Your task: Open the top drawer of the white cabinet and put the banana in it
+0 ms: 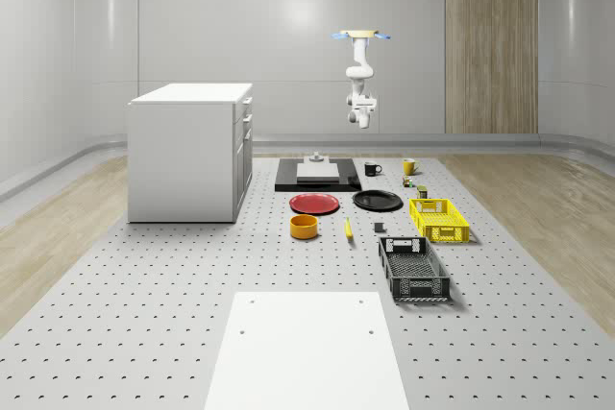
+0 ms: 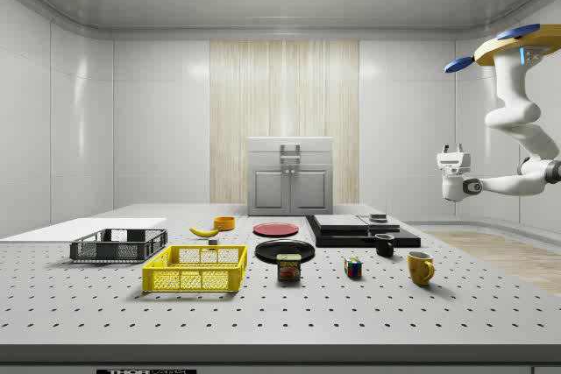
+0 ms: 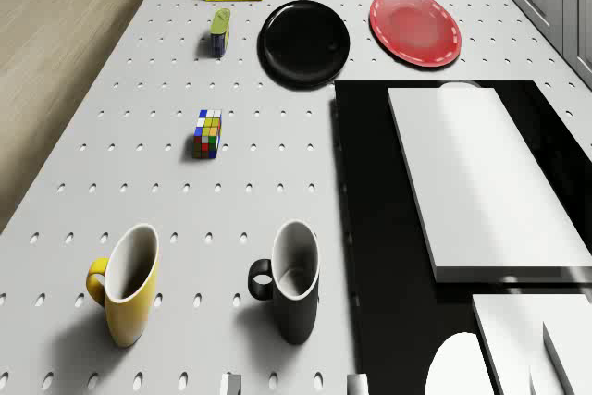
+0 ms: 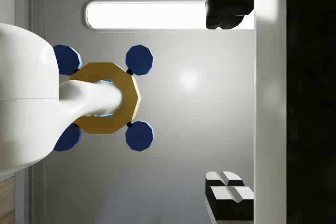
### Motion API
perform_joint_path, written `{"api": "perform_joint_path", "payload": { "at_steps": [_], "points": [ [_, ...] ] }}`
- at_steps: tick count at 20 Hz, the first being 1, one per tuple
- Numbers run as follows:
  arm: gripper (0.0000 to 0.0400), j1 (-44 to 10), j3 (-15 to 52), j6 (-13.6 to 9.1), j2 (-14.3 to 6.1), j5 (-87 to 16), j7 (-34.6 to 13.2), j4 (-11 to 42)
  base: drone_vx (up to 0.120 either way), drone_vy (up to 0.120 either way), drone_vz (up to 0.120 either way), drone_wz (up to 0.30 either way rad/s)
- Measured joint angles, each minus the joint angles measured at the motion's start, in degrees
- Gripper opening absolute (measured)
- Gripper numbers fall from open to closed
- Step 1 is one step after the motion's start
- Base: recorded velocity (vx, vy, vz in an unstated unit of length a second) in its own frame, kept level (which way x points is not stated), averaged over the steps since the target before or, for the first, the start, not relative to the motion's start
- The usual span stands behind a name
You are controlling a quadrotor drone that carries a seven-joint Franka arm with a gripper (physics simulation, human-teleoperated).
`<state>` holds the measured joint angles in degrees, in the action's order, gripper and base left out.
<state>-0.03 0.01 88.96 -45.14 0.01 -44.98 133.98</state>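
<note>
None of the task's steps is done yet, as we judge it; the top drawer (image 1: 247,106) of the white box-shaped cabinet (image 1: 183,156) sits flush and shut, and the curved yellow banana (image 1: 348,229) lies on the grey perforated table (image 1: 144,276). The yellow-bodied, blue-rotored drone (image 1: 361,36) hovers high over the table's far edge, above the flat black slab (image 1: 317,178) and the black mug (image 3: 289,282); the white arm hangs below it, well apart from cabinet and banana. The white two-finger gripper (image 1: 362,122) is turned upward, so that the wrist view looks back at the drone (image 4: 107,98); in that view its fingers (image 4: 228,195) stand wide apart and have hold of nothing.

We read the step in hand as the approach to the drawer. The next move calls for bringing drone and arm down and across to the cabinet's drawer face, turning the wrist over so the gripper (image 2: 452,150) faces the handle, then closing on it and pulling straight outward.

The banana (image 2: 204,232) rests about mid-table, just beside the round orange bowl (image 1: 305,227) and in front of the cabinet's drawer side; its long axis runs from the table's near edge toward its far edge, roughly parallel to the drawer fronts; both tips curve slightly upward in the side view; which end bears the stem we cannot tell.
</note>
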Motion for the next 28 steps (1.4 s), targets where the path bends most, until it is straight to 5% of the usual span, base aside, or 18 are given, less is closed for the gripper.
{"api": "perform_joint_path", "payload": {
  "at_steps": [12,28],
  "points": [
    [0.0400,-0.3,0.1,-9.3,3.7,0.1,0.1,-13.5,0.000,0.000,0.000,0.000],
    [0.0400,-0.4,0.2,-10.9,4.8,0.1,0.2,-16.9,0.000,0.000,0.000,0.000]
  ]
}}
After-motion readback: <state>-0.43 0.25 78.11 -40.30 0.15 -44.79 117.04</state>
